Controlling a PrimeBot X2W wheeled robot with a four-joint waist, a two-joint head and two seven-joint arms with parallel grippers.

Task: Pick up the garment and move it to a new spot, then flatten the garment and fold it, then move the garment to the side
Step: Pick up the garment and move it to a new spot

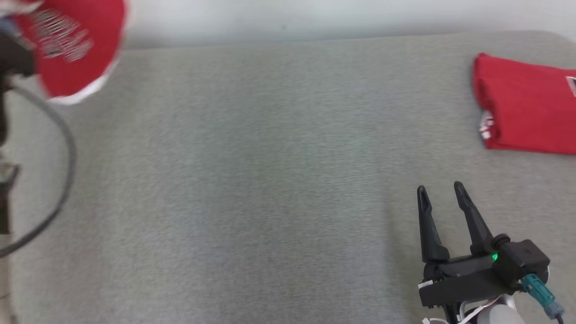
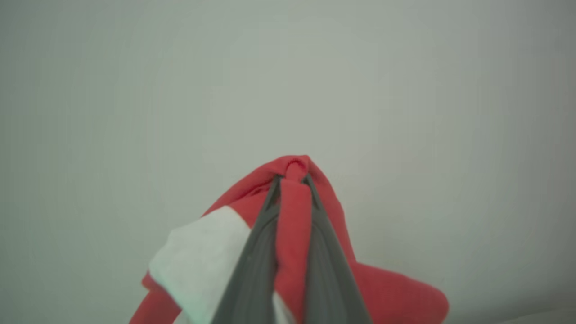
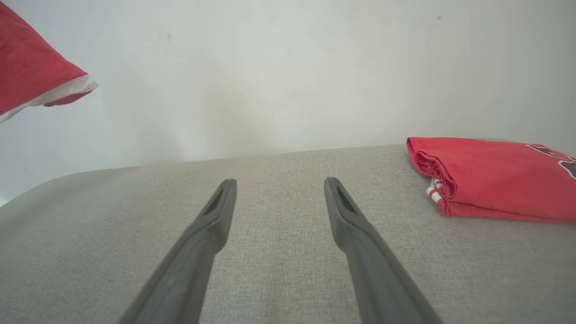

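Left wrist view: red garment [image 2: 391,297] clamped inside left claw [image 2: 292,177]

1. Garment [image 1: 76,45] clamped in the left pincer [image 2: 291,177], up off the table [image 1: 270,180], far left of the right pincer [image 1: 440,186].
2. Folded shirt [image 1: 526,108] on the table, ahead and right of the right pincer, apart from it.
3. Wall [image 1: 315,18] behind the table, beyond both pincers.

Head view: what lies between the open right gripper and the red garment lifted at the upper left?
Nothing: in the head view, the stretch from the right gripper to the held garment is bare grey fabric surface.
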